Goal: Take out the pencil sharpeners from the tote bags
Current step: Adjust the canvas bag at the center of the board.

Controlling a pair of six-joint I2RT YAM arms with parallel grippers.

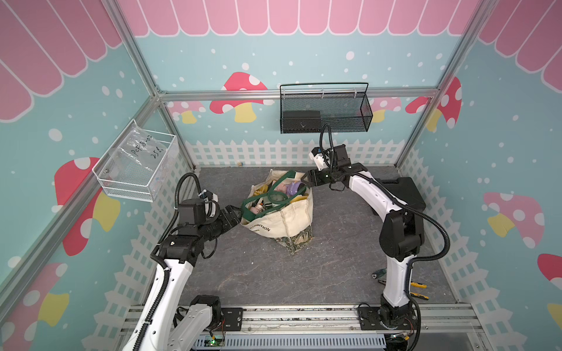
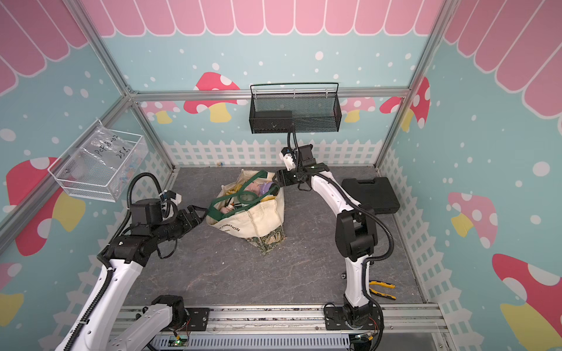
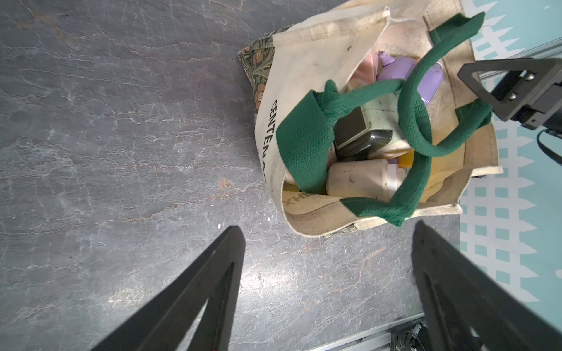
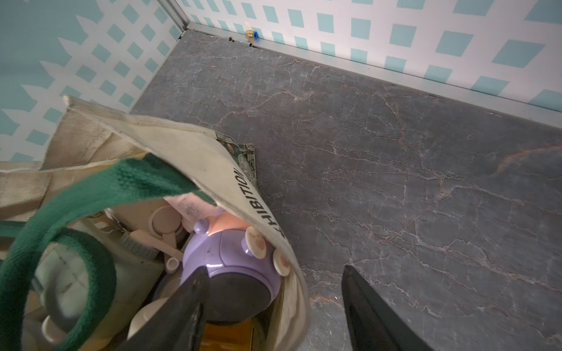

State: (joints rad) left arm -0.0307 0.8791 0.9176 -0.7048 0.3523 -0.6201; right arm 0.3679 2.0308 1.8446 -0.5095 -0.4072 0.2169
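Extraction is only beginning: the tote bag [image 1: 282, 220] stands mid-tabletop [image 1: 334, 264], nearer the far edge, full of pencil sharpeners [image 3: 355, 180], with none out on the tabletop. The right hand [image 4: 273, 269] is spread astride the bag's far-right rim, one finger inside over the purple sharpener [image 4: 234, 252], the other outside the canvas, pinching nothing. The left hand [image 3: 329, 226] is spread wide and empty just beside the near-left rim. Next, I judge, the right must close its fingers on the bag's far-right rim, while the left steadies the rim
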